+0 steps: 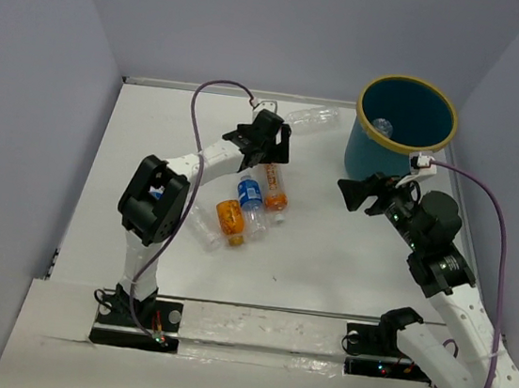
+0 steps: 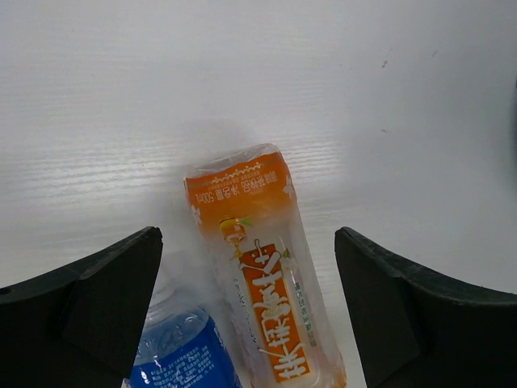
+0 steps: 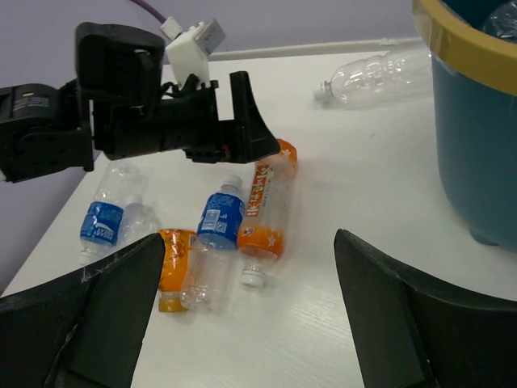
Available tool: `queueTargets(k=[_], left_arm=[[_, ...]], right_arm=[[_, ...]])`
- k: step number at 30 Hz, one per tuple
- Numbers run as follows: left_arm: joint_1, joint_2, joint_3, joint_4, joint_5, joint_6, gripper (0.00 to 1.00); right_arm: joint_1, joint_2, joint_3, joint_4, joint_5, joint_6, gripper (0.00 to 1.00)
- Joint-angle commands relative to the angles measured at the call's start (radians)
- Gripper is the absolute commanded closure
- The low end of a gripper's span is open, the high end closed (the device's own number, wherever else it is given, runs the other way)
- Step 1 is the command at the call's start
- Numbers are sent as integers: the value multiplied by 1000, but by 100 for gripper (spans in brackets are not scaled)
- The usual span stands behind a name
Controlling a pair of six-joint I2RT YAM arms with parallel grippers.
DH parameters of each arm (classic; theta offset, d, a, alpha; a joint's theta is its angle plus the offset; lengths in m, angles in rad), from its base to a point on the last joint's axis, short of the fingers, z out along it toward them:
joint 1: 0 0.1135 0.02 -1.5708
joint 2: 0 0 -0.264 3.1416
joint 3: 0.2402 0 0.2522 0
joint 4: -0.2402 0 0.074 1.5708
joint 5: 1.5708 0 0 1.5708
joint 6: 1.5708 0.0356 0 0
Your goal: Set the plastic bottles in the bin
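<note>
Left end effector (image 2: 246, 242), fingers wide apart, hangs over an orange bottle (image 2: 258, 275) lying on the surface (image 2: 242, 81), its lower end cut off, while right end effector (image 3: 249, 242), likewise apart, hovers near the edge-cropped bin (image 3: 477, 145).

Left arm (image 1: 209, 155): white link shells between bulky black joint housings, bolted to a black base plate (image 1: 125, 327). Right arm (image 1: 461, 312): identical build. The left pincer (image 1: 269, 157) and the right pincer (image 1: 349, 194) are matte black, with broad wedge-shaped fingers (image 2: 77, 311). A purple cable (image 1: 200, 102) runs to a small white connector block (image 3: 196, 39) at the left wrist, and a matching purple lead (image 1: 491, 199) serves the right. Small red and green indicator lights (image 1: 158, 338) show at the bases.
</note>
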Motion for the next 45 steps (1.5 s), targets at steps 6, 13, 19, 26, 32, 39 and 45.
queueTargets(k=[6, 13, 19, 26, 32, 39, 45], left_arm=[[5, 117, 123, -82, -36, 2, 7], [10, 168, 142, -53, 4, -14, 10], [28, 142, 48, 73, 43, -59, 40], [32, 25, 39, 139, 103, -67, 51], [32, -122, 65, 141, 168, -70, 51], [15, -299, 196, 188, 168, -35, 51], [-73, -270, 450, 240, 56, 41, 53]], right_arm=[[9, -46, -28, 12, -97, 24, 9], [9, -43, -31, 18, -111, 24, 10], [9, -55, -36, 7, -114, 26, 10], [9, -76, -7, -37, -100, 6, 10], [9, -164, -42, -101, -110, 19, 10], [9, -179, -135, -141, -88, 65, 11], [9, -153, -261, -79, -93, 166, 27]])
